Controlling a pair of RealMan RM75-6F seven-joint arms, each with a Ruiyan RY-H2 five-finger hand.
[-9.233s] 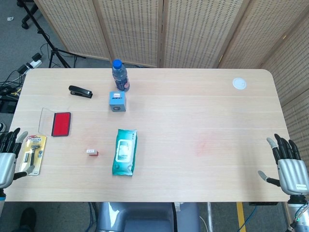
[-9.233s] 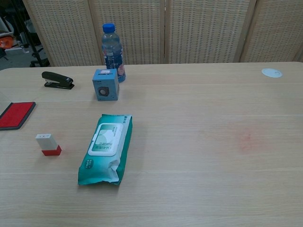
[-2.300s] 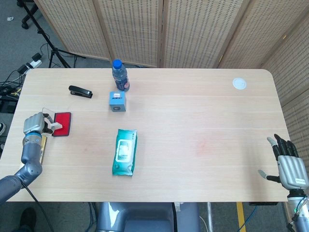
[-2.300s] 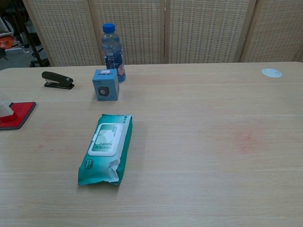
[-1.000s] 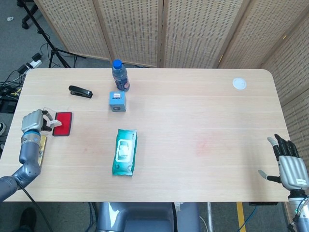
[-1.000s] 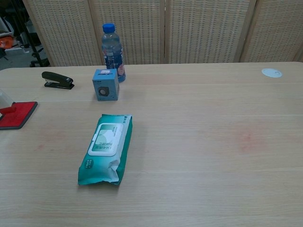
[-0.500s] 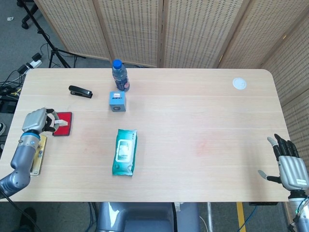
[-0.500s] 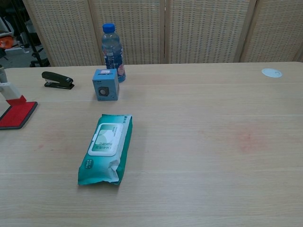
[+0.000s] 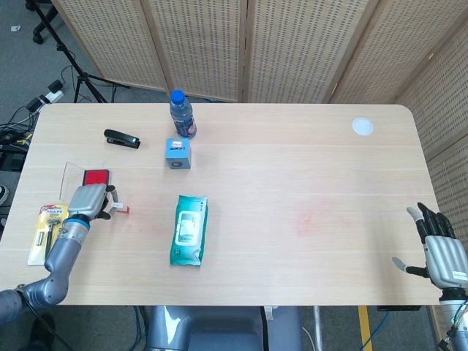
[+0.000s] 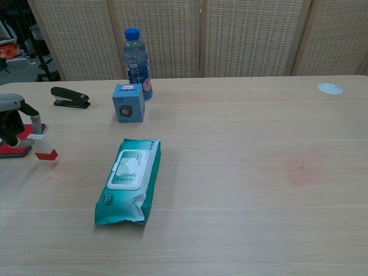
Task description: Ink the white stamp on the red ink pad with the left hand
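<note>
The red ink pad is seen at the table's 9 o'clock side, lying in its clear case whose lid is folded open toward the table edge; only a strip of the red surface is shown in the head view, the rest being covered by the left hand. In the chest view a corner of the pad is seen behind that hand. A blue-capped water bottle is stood at 12 o'clock, with clear liquid inside, and a small blue box is placed just in front of it; its contents cannot be told. A sealed teal wipes pack is laid near the table's middle, toward 7 o'clock.

The white stamp is pinched at its white upper part by the left hand's fingertips, tilted, with its red base pointed toward the table's centre. It is held just off the pad's 4 o'clock corner, over bare wood; whether the base touches the table cannot be told. The left forearm is run in from the near-left corner, over a carded razor pack.

The right hand is kept at the table's 4 o'clock corner, off the edge, with fingers spread apart and nothing held.

A black stapler is laid at 10 o'clock, and a white disc at 2 o'clock.
</note>
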